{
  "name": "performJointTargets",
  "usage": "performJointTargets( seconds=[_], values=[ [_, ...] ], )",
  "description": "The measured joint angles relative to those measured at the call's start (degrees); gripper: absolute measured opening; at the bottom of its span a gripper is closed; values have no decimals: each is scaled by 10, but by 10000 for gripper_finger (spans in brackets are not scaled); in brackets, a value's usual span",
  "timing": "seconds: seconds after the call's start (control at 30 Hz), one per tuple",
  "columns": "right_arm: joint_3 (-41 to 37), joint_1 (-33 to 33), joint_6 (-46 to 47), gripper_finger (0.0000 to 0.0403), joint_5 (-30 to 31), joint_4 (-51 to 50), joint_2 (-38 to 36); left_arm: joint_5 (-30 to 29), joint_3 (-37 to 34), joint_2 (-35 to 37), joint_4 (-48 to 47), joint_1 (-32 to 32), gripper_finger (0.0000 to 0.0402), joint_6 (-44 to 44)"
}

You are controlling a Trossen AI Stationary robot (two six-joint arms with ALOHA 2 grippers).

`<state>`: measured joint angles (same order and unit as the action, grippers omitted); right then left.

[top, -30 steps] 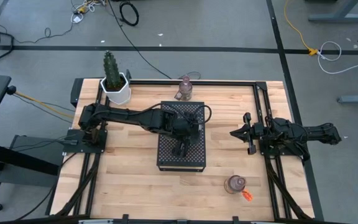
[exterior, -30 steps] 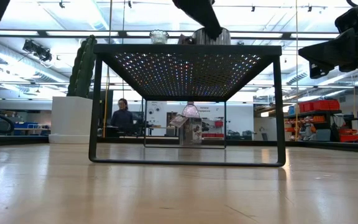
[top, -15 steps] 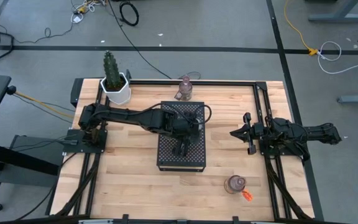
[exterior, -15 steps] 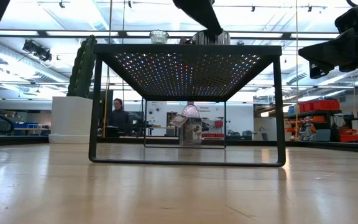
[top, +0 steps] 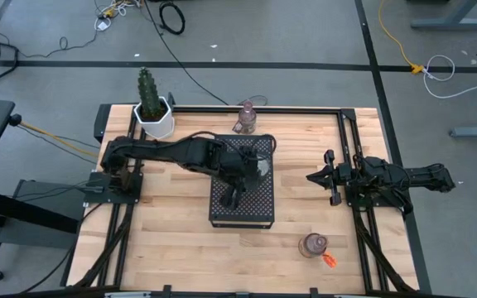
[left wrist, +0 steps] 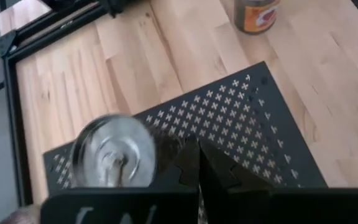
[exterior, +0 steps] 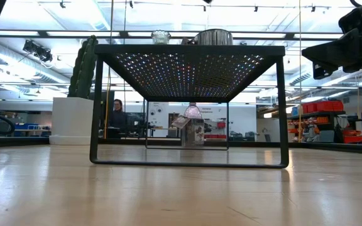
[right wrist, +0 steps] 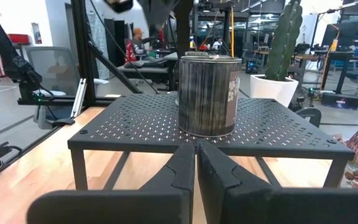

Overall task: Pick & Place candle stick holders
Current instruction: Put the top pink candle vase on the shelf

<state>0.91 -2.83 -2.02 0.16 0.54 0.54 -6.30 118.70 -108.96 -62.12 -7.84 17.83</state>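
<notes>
4 candle stick holders are in sight. 1 wide silvery-clear holder (top: 257,164) stands upright on top of the black perforated stand (top: 242,207), towards the stand's far right corner, and 1 small clear holder stands on it towards the left. 1 pink-purple holder (top: 246,117) stands on the table (top: 172,240) just beyond the stand's far edge. 1 more pinkish holder (top: 313,245), with an orange tag beside it, stands on the table near the stand's near right corner, well apart from it. There is 1 stand, 1 white pot with a cactus (top: 153,115) off the stand's far left corner, and 2 arms.

The left gripper (top: 232,195) hangs above the middle of the stand, its fingers pressed together and grasping nothing; the silvery-clear holder stands free beside it. The right gripper (top: 315,177) waits to the right of the stand, well apart from it, its fingers clenched together with nothing between them, aimed at the stand.

Compared with 1 second ago, the left arm has lifted and drawn back towards the stand's left side: in the low view its finger then reached down beside the silvery-clear holder (exterior: 213,36), and now that holder stands free on the stand top. The holders and the right arm have not moved.
</notes>
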Motion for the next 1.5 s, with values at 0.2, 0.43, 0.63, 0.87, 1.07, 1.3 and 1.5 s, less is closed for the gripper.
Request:
performJointTargets(
  seconds=[0.2,0.43,0.63,0.87,1.07,1.3,1.5],
  values=[
    [0,0,0,23,0,1,0,2,62,1,-56,16,0,-7],
    [0,0,0,23,0,1,0,1,55,18,-98,47,0,-7],
    [0,0,0,23,0,1,0,2,-9,65,-79,72,0,-7],
    [0,0,0,23,0,0,0,18,-142,137,-2,99,0,-8],
    [0,0,0,23,0,0,0,44,-233,195,58,139,0,-11],
    [0,0,0,23,0,0,0,80,-299,231,115,202,0,12],
    [0,0,0,23,0,0,0,110,-300,229,130,254,0,47]
  ],
)
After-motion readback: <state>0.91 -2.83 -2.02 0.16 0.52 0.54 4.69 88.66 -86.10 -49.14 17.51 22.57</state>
